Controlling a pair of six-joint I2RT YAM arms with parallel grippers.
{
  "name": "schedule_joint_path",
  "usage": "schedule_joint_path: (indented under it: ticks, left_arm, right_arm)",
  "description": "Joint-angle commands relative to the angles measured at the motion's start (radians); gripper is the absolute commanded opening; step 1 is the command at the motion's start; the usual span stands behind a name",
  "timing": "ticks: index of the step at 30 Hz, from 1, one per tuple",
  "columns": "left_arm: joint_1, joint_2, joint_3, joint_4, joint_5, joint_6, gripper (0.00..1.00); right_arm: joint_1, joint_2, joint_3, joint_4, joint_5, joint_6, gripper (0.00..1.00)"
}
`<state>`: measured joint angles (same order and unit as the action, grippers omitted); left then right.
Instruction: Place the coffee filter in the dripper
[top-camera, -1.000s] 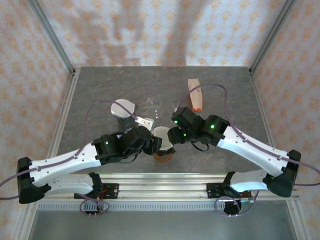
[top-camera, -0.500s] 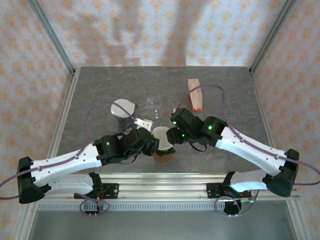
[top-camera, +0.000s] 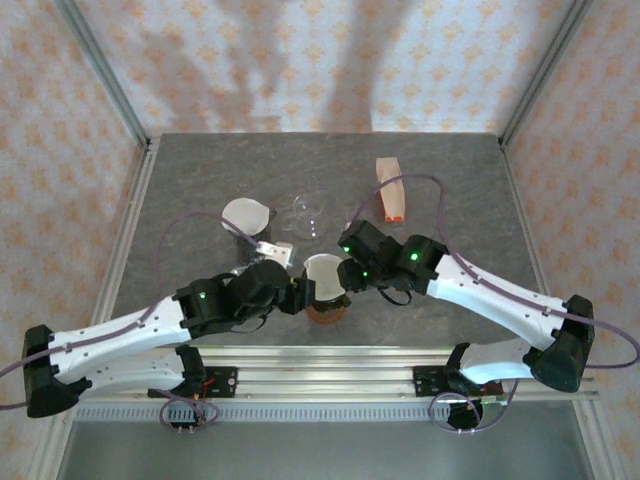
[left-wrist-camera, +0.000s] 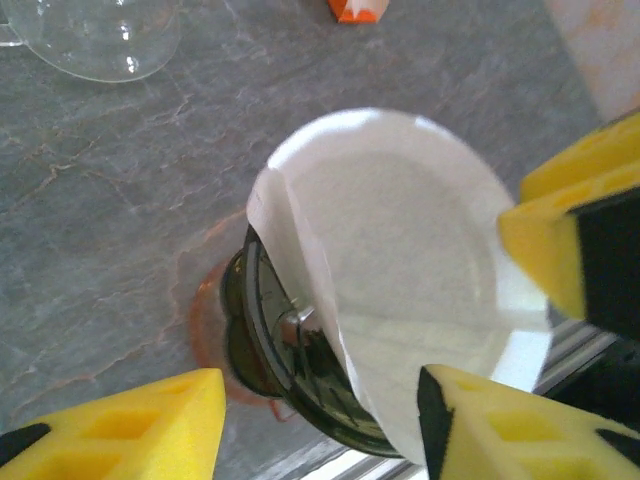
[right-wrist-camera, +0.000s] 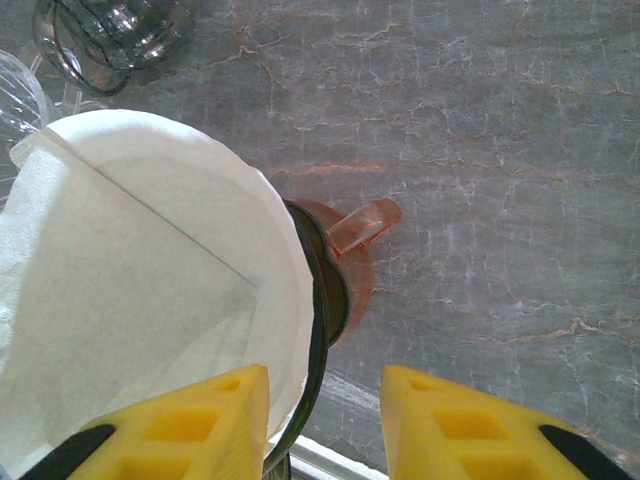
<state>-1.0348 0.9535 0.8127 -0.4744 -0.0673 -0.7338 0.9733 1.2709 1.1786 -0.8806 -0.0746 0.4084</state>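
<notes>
The white paper coffee filter (top-camera: 322, 272) stands opened as a cone in the dark dripper (top-camera: 326, 306), which rests on an orange base with an orange handle (right-wrist-camera: 362, 228). In the left wrist view the filter (left-wrist-camera: 400, 260) leans to one side and rises well above the dripper's rim (left-wrist-camera: 262, 330). My left gripper (top-camera: 298, 292) is open on the dripper's left, its yellow fingers (left-wrist-camera: 110, 430) straddling rim and filter (left-wrist-camera: 320, 435). My right gripper (top-camera: 346, 274) is partly shut at the right side (right-wrist-camera: 325, 420), one finger (right-wrist-camera: 185, 420) over the filter (right-wrist-camera: 150, 270), the other outside the rim (right-wrist-camera: 322, 300).
A clear glass carafe (top-camera: 307, 212) stands behind the dripper. Left of it is a dark cup with a white top (top-camera: 246, 216). An orange and white holder (top-camera: 392, 188) lies at the back right. The metal rail (top-camera: 320, 360) runs along the near table edge.
The left arm has drawn back to the left and its jaws stand wider. The right gripper's jaws have narrowed around the rim. The filter stays in the dripper.
</notes>
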Motion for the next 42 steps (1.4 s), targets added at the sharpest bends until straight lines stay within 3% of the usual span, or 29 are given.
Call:
schedule_joint_path:
  ticks: [1, 4, 7, 12, 20, 30, 42]
  left_arm:
    - [0.059, -0.047, -0.045, 0.121, 0.070, -0.034, 0.63]
    - [0.093, -0.036, -0.054, 0.135, 0.110, -0.023, 0.70]
    - [0.093, 0.002, -0.037, 0.114, 0.111, -0.008, 0.69]
    - [0.096, 0.021, -0.022, 0.042, 0.059, -0.015, 0.46]
    - [0.102, 0.023, -0.020, -0.034, 0.037, -0.023, 0.33]
    - [0.103, 0.018, -0.035, -0.017, 0.052, -0.032, 0.36]
    - [0.104, 0.023, -0.037, 0.011, 0.070, -0.035, 0.41]
  right_arm:
    - [-0.005, 0.005, 0.002, 0.011, 0.017, 0.012, 0.34]
    - [-0.006, 0.006, 0.005, 0.006, 0.019, 0.012, 0.34]
    - [-0.006, 0.007, 0.004, 0.005, 0.016, 0.015, 0.35]
    - [-0.005, 0.011, 0.003, 0.008, 0.012, 0.021, 0.35]
    - [-0.007, 0.009, 0.006, 0.000, 0.020, 0.027, 0.35]
    - [-0.005, 0.010, 0.000, -0.019, 0.045, 0.044, 0.36]
    - [-0.005, 0.020, 0.038, 0.015, 0.009, 0.016, 0.60]
